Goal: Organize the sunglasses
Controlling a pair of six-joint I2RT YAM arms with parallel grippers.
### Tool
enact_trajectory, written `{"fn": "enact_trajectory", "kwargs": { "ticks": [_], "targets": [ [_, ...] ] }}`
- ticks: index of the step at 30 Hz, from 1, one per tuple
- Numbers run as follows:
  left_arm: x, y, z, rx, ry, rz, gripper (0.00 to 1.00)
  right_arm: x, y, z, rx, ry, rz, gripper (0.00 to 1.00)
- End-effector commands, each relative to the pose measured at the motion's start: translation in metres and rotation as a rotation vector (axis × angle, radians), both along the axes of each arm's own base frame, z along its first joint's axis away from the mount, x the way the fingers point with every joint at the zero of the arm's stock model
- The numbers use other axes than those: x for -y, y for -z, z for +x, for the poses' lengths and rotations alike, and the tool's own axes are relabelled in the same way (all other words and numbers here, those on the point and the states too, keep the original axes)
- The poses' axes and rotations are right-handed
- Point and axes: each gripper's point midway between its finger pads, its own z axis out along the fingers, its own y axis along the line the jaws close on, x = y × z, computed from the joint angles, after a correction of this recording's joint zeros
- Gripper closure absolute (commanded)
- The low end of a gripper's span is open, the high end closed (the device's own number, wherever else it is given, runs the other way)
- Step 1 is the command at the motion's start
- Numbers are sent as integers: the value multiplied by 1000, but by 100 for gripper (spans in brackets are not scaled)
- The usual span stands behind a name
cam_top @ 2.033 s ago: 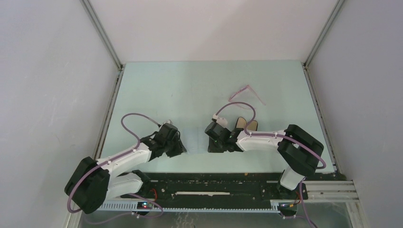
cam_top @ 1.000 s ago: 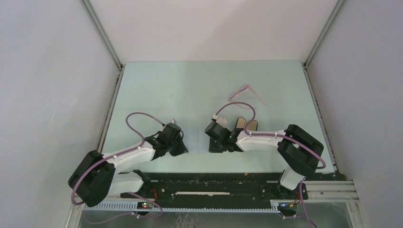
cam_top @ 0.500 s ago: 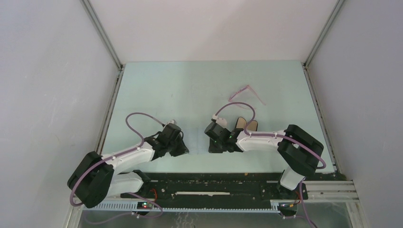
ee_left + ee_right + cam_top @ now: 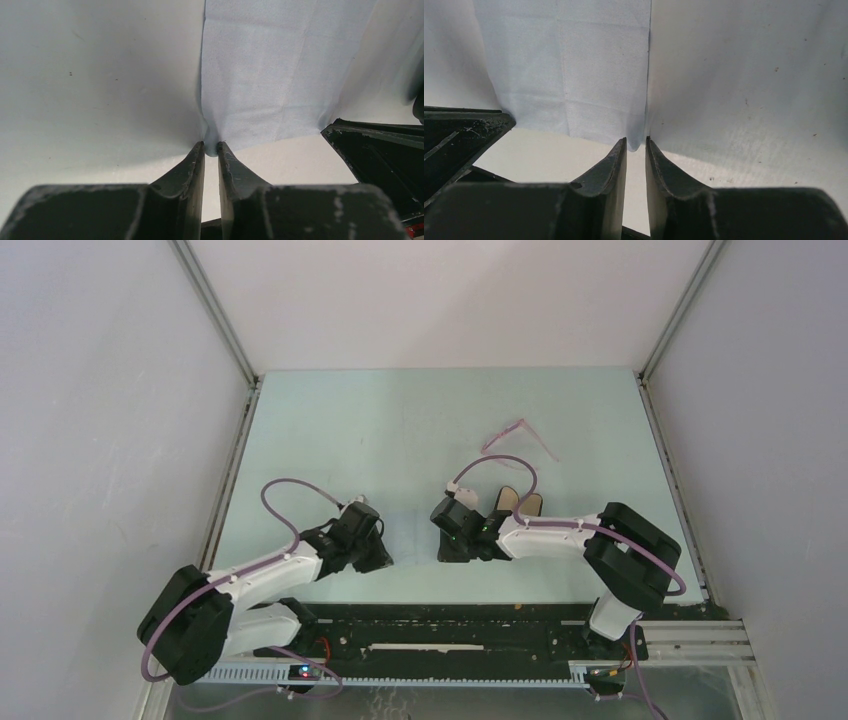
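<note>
Sunglasses [image 4: 507,434] lie slanted toward the table's [image 4: 330,430] far right corner, well past the right claw [image 4: 636,142], the nearer one. It and the left claw [image 4: 210,146] sit barely apart at blue cloth [image 4: 270,75] corners; pinching or not, I cannot tell.

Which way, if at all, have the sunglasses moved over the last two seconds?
No. The sunglasses lie at the same spot, equally short of the table's far edge.

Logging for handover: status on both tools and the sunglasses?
Left tool, right tool: nearly closed at corners of light blue cloth, grip unclear. Thin pink-framed sunglasses lie untouched farther back. Nothing covers them.
</note>
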Motion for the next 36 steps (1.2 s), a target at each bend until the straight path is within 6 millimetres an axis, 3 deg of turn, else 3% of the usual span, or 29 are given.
{"fn": "enact_trajectory", "kwargs": {
  "ticks": [1,13,27,31,36],
  "targets": [
    [-11,11,-10,-24,-10,45,80,-5,-3,0,12,-2,15,72],
    [-9,9,-8,-15,-11,36,92,-7,0,-3,2,-10,18,73],
    [-4,10,-10,-23,-1,22,95,-13,2,-5,-6,-17,30,73],
    [-3,9,-10,-20,1,18,97,-12,3,-3,-5,-11,29,77],
    [-1,6,-8,-13,3,13,100,-13,-1,-2,1,-15,39,94]
  ]
}}
